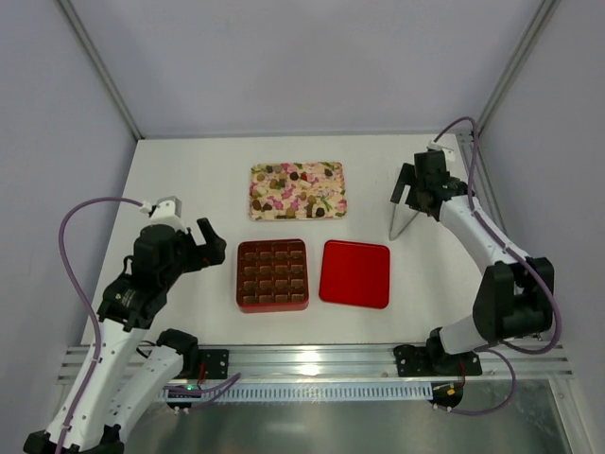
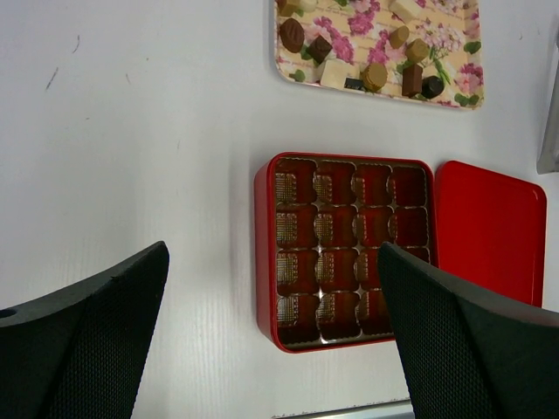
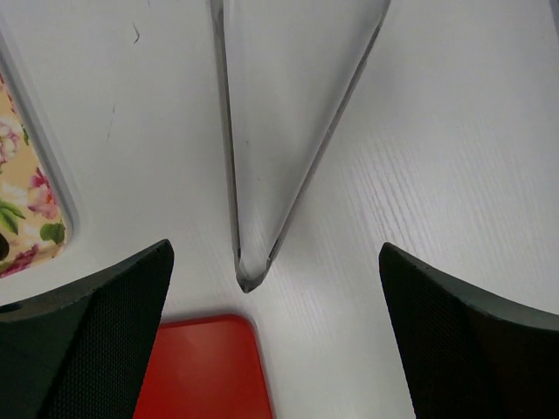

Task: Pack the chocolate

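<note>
Left claw [image 2: 272, 251]: jaws wide apart, hovering left of the red box [image 2: 262, 253].
Right claw [image 3: 275, 247]: jaws spread over the metal tongs [image 3: 288, 131].
Chocolate [image 2: 376, 77]: loose on the floral tray [image 1: 333, 170], behind the box.
Lid [image 1: 355, 273]: on the table [image 1: 189, 170], just right of the box.

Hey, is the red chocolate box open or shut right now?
Open. Its red lid lies flat beside the red box, to its right, and the brown gridded insert is exposed, its visible compartments empty.

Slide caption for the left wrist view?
Open left claw left of gridded red box, lid beside it, chocolates on floral tray.
</note>
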`<move>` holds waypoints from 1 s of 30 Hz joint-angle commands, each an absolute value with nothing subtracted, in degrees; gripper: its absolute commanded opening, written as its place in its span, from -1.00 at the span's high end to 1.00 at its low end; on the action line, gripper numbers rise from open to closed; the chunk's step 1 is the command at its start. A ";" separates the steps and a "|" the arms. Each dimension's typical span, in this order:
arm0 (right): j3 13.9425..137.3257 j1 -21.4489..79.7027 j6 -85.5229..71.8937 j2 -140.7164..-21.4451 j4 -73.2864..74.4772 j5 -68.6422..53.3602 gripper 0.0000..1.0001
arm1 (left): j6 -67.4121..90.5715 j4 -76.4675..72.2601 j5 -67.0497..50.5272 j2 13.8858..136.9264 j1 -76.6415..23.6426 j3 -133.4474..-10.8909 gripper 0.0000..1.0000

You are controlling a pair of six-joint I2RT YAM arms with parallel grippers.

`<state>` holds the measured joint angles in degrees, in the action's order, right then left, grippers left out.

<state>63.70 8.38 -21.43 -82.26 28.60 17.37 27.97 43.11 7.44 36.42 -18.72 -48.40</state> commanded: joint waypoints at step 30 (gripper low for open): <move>76.73 5.54 -25.75 -110.74 24.61 14.85 -0.99 | 26.89 41.31 7.21 36.12 -18.54 -48.34 -1.00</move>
